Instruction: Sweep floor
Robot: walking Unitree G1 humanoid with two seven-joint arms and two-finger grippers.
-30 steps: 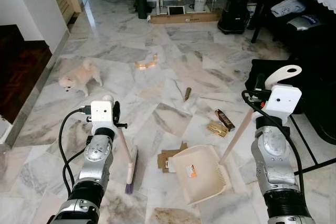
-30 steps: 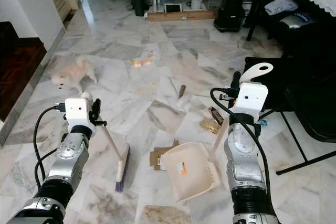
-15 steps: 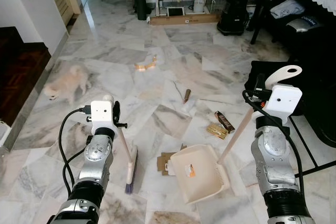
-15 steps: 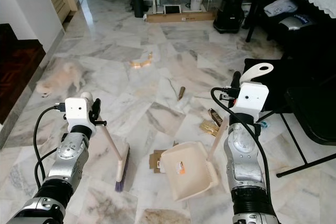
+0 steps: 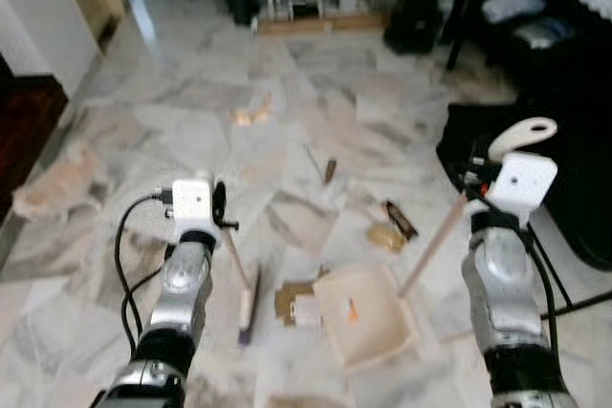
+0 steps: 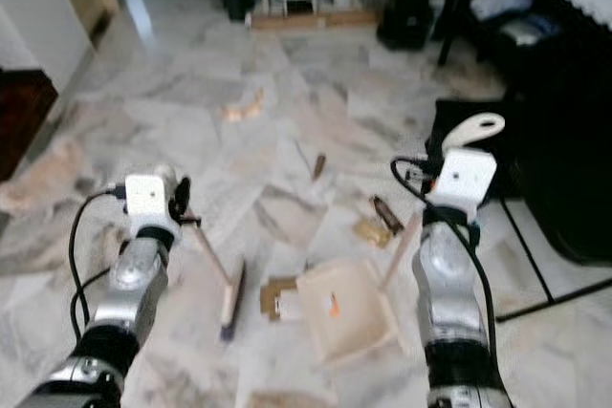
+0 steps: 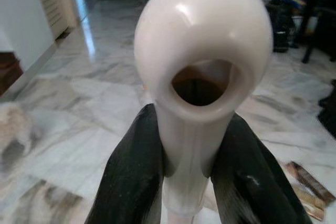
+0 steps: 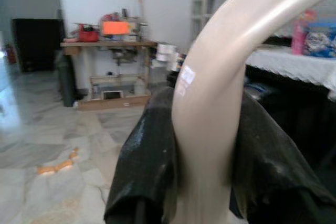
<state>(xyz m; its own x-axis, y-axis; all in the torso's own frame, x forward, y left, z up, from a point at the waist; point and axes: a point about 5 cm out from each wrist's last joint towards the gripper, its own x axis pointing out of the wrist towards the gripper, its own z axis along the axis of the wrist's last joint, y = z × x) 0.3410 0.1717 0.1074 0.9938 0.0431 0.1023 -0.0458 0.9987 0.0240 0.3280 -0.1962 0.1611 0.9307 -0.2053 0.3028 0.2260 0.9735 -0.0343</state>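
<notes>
Fingers of the left gripper (image 7: pixel 186 182) pinch the cream plastic broom handle (image 7: pixel 202 77), its brush head (image 5: pixel 246 305) on marble below, while the right gripper (image 8: pixel 202 182) clamps the beige long-handled dustpan (image 5: pixel 368 317), pan just beside brown cardboard scraps (image 5: pixel 292 300)

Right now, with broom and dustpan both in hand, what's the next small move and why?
Probably sweep the broom rightward, pushing the cardboard scrap into the dustpan: the scrap lies at the pan's mouth, the broom head rests just left of it, and both end effectors grip their handles.
</notes>
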